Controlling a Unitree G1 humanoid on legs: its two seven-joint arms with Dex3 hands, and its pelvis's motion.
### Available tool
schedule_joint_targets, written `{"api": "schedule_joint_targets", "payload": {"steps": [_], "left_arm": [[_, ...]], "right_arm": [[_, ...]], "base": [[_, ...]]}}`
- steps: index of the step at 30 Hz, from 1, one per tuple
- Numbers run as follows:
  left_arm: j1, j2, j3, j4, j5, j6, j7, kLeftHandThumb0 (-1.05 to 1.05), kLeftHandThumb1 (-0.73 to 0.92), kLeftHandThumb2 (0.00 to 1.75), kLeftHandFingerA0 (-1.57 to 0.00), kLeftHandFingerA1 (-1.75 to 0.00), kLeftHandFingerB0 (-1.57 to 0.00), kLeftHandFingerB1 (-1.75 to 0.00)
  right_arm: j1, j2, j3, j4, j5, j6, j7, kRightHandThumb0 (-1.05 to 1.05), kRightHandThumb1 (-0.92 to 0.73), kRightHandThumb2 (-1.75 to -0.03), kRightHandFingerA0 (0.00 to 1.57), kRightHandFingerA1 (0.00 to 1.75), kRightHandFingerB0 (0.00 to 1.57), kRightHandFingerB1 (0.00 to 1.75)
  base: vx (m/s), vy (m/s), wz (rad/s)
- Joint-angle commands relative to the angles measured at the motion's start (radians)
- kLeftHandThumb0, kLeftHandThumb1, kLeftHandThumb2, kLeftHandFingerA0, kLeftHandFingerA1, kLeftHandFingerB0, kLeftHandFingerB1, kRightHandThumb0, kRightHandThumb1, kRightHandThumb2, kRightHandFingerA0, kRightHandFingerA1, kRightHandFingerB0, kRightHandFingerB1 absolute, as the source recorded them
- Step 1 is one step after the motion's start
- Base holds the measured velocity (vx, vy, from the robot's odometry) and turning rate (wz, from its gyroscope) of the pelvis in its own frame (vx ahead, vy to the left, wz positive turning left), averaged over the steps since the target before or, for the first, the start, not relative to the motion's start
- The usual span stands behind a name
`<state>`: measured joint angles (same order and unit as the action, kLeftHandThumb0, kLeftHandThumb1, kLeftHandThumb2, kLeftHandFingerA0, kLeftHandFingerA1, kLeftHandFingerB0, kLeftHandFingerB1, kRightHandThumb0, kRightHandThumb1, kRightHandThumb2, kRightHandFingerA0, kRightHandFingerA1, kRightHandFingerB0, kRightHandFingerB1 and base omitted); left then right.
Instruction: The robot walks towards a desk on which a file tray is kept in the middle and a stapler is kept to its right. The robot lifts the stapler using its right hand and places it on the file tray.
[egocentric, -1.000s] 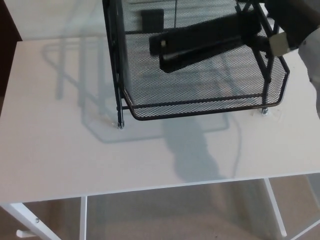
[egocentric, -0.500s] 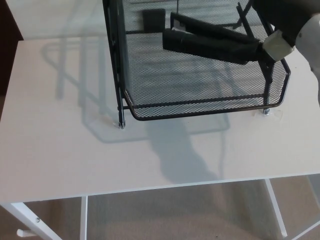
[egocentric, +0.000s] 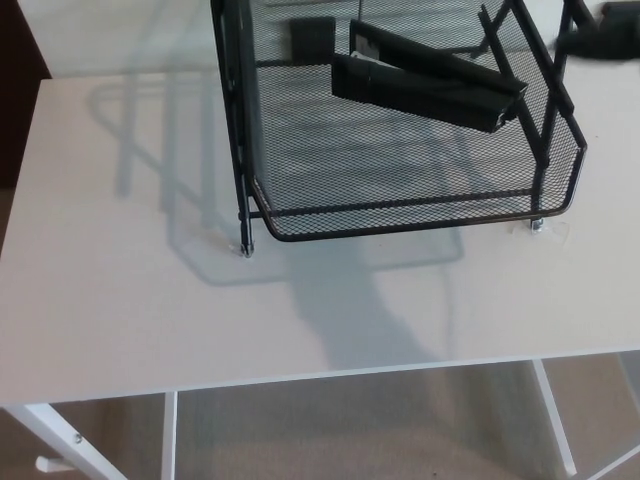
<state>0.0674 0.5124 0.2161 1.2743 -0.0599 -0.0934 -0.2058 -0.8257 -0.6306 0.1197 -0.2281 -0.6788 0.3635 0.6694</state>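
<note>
beige floor low in frame, maybe carpet, too blurred to confirm | dark brown panel at upper-left edge, cropped | small white stub in bottom-left corner, above floor

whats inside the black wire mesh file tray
A long black stapler lies inside the black wire mesh file tray, with a small black rectangular piece behind it. The mesh beneath the stapler is covered.

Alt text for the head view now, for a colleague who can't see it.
A black stapler lies in the black mesh file tray on a white desk, with no hand on it. The robot's right hand shows only as a dark shape at the top right edge.
</note>
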Motion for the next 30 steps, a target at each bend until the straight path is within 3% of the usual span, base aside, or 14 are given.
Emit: {"api": "schedule_joint_targets", "payload": {"steps": [1,2,3,6,7,11,12,13,14,16,19,20,26,30], "left_arm": [[-0.004,0.025,0.012,-0.002,0.0,-0.006,0.008,-0.65,0.89,0.67,-0.46,-0.51,-0.37,-0.4],[-0.001,0.024,0.014,0.002,-0.001,-0.022,0.001,-0.64,0.9,0.67,-0.46,-0.49,-0.36,-0.39],[0.0,0.024,0.013,0.006,0.001,-0.026,0.003,-0.64,0.89,0.67,-0.47,-0.48,-0.36,-0.38],[0.01,0.029,0.019,-0.01,-0.008,-0.034,-0.017,-0.65,0.91,0.67,-0.46,-0.5,-0.35,-0.39],[-0.002,0.03,0.019,-0.01,-0.008,-0.029,-0.015,-0.65,0.72,1.05,-0.41,-0.6,-0.3,-0.52],[-0.011,0.028,0.024,-0.007,-0.012,-0.026,-0.015,-0.67,0.91,0.67,-0.45,-0.49,-0.35,-0.4],[-0.009,0.027,0.03,-0.008,-0.019,-0.032,-0.021,-0.66,0.9,0.67,-0.44,-0.49,-0.34,-0.39],[-0.016,0.023,0.028,-0.002,-0.016,-0.033,-0.013,-0.66,0.9,0.67,-0.45,-0.49,-0.34,-0.39],[-0.019,0.02,0.029,0.001,-0.017,-0.032,-0.009,-0.66,0.9,0.67,-0.46,-0.5,-0.34,-0.39],[-0.019,0.021,0.031,-0.001,-0.018,-0.032,-0.009,-0.65,0.91,0.67,-0.45,-0.48,-0.33,-0.38],[-0.012,0.023,0.031,-0.004,-0.018,-0.029,-0.005,-0.66,0.9,0.67,-0.46,-0.5,-0.34,-0.39],[-0.014,0.022,0.035,-0.003,-0.023,-0.024,-0.005,-0.65,0.91,0.67,-0.45,-0.49,-0.34,-0.4],[-0.023,0.01,0.032,0.011,-0.018,-0.022,0.005,-0.63,0.91,0.67,-0.46,-0.5,-0.34,-0.39],[-0.015,0.015,0.036,-0.004,-0.025,-0.022,-0.007,-0.65,0.91,0.67,-0.44,-0.5,-0.34,-0.39]], "right_arm": [[0.159,-0.202,-0.779,-0.35,0.358,0.212,0.371,-0.54,-0.63,-0.61,0.05,0.3,0.13,0.29],[0.245,-0.205,-0.988,-0.355,0.324,0.183,0.396,-0.37,-0.42,-1.0,0.01,0.52,0.0,0.49],[0.286,-0.2,-1.099,-0.348,0.301,0.208,0.412,-0.77,-0.55,-0.91,0.04,0.44,0.09,0.38],[0.519,-0.135,-1.409,-0.168,0.281,0.076,0.271,-0.67,-0.55,-0.88,0.21,0.52,0.07,0.4],[0.587,-0.115,-1.446,-0.108,0.262,0.061,0.204,-0.74,-0.58,-0.9,0.61,0.78,0.1,0.4],[0.781,-0.06,-1.492,0.208,0.36,-0.111,-0.055,-0.65,-0.55,-0.87,0.19,0.56,0.06,0.39],[0.825,-0.038,-1.471,0.292,0.352,-0.112,-0.155,-0.79,-0.52,-0.86,0.67,1.12,0.04,0.39],[0.842,-0.022,-1.438,0.386,0.351,-0.089,-0.243,-0.61,-0.58,-0.86,1.01,1.14,0.07,0.4],[0.846,-0.014,-1.417,0.469,0.367,-0.095,-0.31,-0.53,-0.67,-0.6,0.53,0.95,0.13,0.3],[0.84,-0.005,-1.391,0.603,0.419,-0.143,-0.402,-0.48,-0.7,-0.65,0.4,0.55,0.16,0.33],[0.842,0.01,-1.335,0.784,0.474,-0.245,-0.518,-0.35,-0.5,-0.97,0.48,0.69,0.03,0.47],[0.888,0.036,-1.239,0.784,0.403,-0.328,-0.616,-0.45,-0.69,-0.62,0.08,0.43,0.16,0.32],[0.917,0.133,-1.138,0.656,0.254,-0.404,-0.894,-0.47,-0.64,-0.6,0.2,0.38,0.29,0.32],[0.961,0.182,-1.13,0.69,0.238,-0.794,-1.156,-0.37,-0.71,-0.61,0.3,0.45,0.37,0.38]], "base": [[0.0,0.0,0.0],[0.0,0.0,0.0],[0.0,0.0,0.0],[0.0,0.0,0.0],[0.0,0.0,0.0],[0.0,0.0,0.0],[0.0,0.0,0.0],[0.0,0.0,0.0],[0.0,0.0,0.0],[0.0,0.0,0.0],[0.0,0.0,0.0],[0.0,0.0,0.0],[0.0,0.0,0.0],[0.0,0.0,0.0]]}}
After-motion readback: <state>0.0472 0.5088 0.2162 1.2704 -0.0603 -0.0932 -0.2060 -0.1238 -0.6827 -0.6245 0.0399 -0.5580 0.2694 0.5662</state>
